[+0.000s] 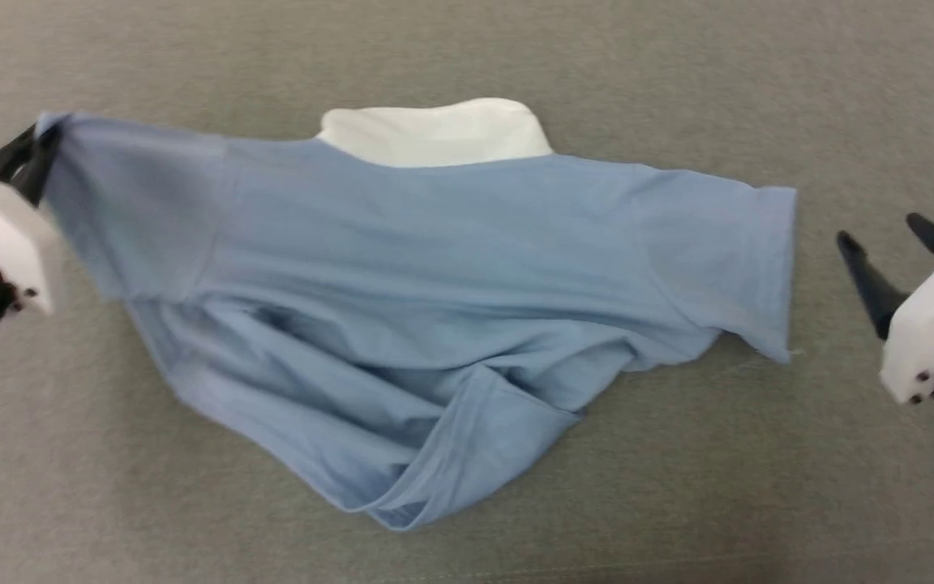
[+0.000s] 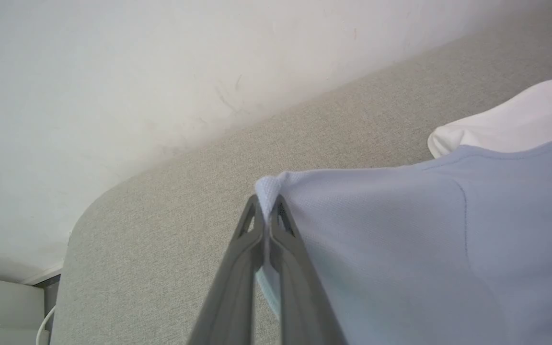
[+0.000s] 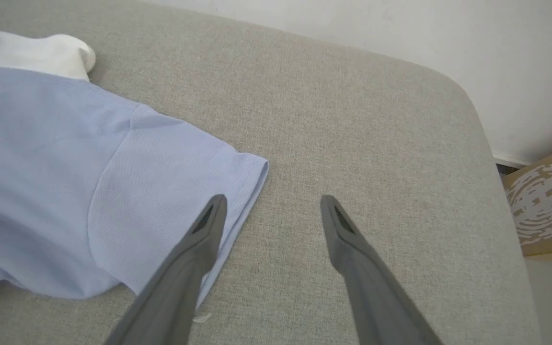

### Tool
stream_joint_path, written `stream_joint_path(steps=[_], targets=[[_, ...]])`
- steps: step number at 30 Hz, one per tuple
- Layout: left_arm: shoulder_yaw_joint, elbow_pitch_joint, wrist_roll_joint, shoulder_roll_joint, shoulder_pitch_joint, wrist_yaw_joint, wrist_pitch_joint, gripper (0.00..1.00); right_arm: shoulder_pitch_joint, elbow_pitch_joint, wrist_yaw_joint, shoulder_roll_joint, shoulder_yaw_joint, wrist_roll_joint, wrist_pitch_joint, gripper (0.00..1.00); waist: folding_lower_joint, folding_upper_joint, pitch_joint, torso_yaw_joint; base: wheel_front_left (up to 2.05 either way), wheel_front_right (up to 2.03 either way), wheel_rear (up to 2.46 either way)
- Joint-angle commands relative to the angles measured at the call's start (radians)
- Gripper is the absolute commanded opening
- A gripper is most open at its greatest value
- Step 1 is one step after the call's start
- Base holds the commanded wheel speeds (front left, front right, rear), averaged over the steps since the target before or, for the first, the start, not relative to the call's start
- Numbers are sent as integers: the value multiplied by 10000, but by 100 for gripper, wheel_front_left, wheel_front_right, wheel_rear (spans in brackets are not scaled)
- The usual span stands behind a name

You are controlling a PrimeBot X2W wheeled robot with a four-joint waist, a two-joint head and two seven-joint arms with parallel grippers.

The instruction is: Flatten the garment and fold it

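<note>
The garment (image 1: 434, 276), a light blue polo shirt, lies back-up and spread sideways on the grey surface, its white collar (image 1: 434, 134) at the far side. Its lower part is bunched, with the hem turned up near the front. My left gripper (image 1: 44, 142) is shut on the hem corner of the left sleeve (image 2: 267, 191), which is lifted a little off the surface. My right gripper (image 1: 880, 235) stands open just beyond the right sleeve (image 1: 747, 259). In the right wrist view one of its fingers (image 3: 194, 249) hangs over the sleeve's hem edge (image 3: 252, 187), and nothing is between the fingers.
The grey fabric table (image 1: 678, 487) has rounded far corners (image 3: 453, 91) close to a white wall (image 2: 113, 72). A brown cardboard box (image 3: 549, 201) stands beyond the right corner. A white cable (image 2: 43, 326) hangs past the left edge.
</note>
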Motion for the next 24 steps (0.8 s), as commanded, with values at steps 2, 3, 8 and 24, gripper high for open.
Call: stream_joint_path(steps=[2, 3, 8, 24], targets=[[-74, -745, 183, -168, 149, 338, -272, 0, -568, 530, -19, -384, 192, 267, 750, 100, 1, -1, -172, 951, 0, 0, 0], [-100, -1108, 244, -207, 255, 484, -317, 0, -759, 769, -19, -593, 315, 261, 1009, 100, 1, -1, -136, 1101, 0, 0, 0], [-152, -2815, 459, -243, 816, 1140, -459, 0, -1647, 2220, -19, -1149, 758, 231, 1758, 100, 1, -1, 91, 1745, 0, 0, 0], [-555, -5640, 884, -330, 1782, 2297, 46, 0, -2544, 5760, -19, -1462, 2451, -522, 991, 9, 1, -1, 195, 2553, 0, 0, 0]])
